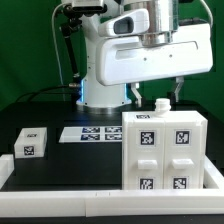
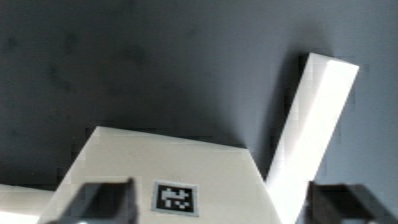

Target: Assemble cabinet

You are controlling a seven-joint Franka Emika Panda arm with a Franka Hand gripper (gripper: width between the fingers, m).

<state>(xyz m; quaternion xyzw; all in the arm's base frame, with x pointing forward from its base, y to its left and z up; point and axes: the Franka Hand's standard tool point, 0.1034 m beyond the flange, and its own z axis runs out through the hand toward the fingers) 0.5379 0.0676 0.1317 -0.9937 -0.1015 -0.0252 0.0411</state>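
**Cabinet and open gripper, exterior and wrist views.** The cabinet (image 1: 165, 150), a blocky white plastic box, stands upright near the front of the black table (image 1: 45, 112), on the exterior view's right. Its tagged front faces the exterior camera. This face is nearly square, so no long axis stands out. The front is divided into two tall panels, side by side, each bearing two black-and-white square tags. A further tag lies on the flat top, beside a small white peg (image 1: 160, 104) that rises from it.

The gripper (image 1: 155, 95) hangs just above the cabinet, its jaws spread wide with nothing between them and touching nothing. In the wrist view the two dark fingers (image 2: 98, 203) frame the cabinet's smooth top (image 2: 169, 160) and its tag.

A loose white block (image 1: 32, 143), flat and tagged, rests well apart on the exterior view's left. The marker board (image 1: 92, 133) lies flat between block and cabinet, farther back. A low white rail (image 1: 90, 205) runs along the front edge. The white arm (image 1: 150, 50) has smooth, rounded casings.
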